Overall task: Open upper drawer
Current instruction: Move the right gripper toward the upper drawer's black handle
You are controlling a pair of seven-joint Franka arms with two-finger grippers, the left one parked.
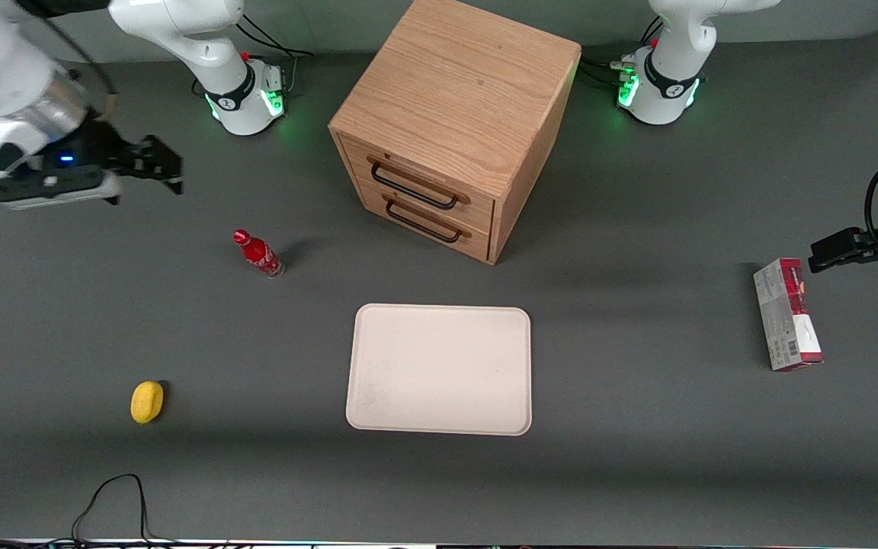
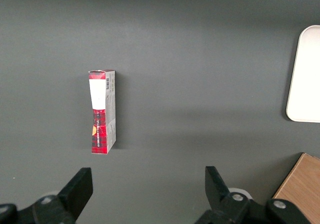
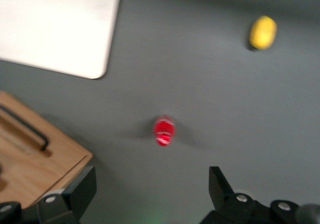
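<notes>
The oak cabinet (image 1: 458, 114) stands at the back middle of the table. Its upper drawer (image 1: 418, 183) is closed, with a long thin black wire handle (image 1: 413, 187). The identical lower drawer (image 1: 425, 221) sits just under it, also closed. My right gripper (image 1: 157, 164) hangs in the air toward the working arm's end of the table, well away from the cabinet. Its fingers (image 3: 82, 189) stand wide apart and hold nothing. The right wrist view shows a corner of the cabinet (image 3: 35, 164) with one black handle (image 3: 25, 129).
A small red bottle (image 1: 258, 254) stands between my gripper and the cabinet. A yellow lemon-like object (image 1: 147, 401) lies nearer the front camera. A white tray (image 1: 440, 369) lies in front of the drawers. A red and white box (image 1: 787, 313) lies toward the parked arm's end.
</notes>
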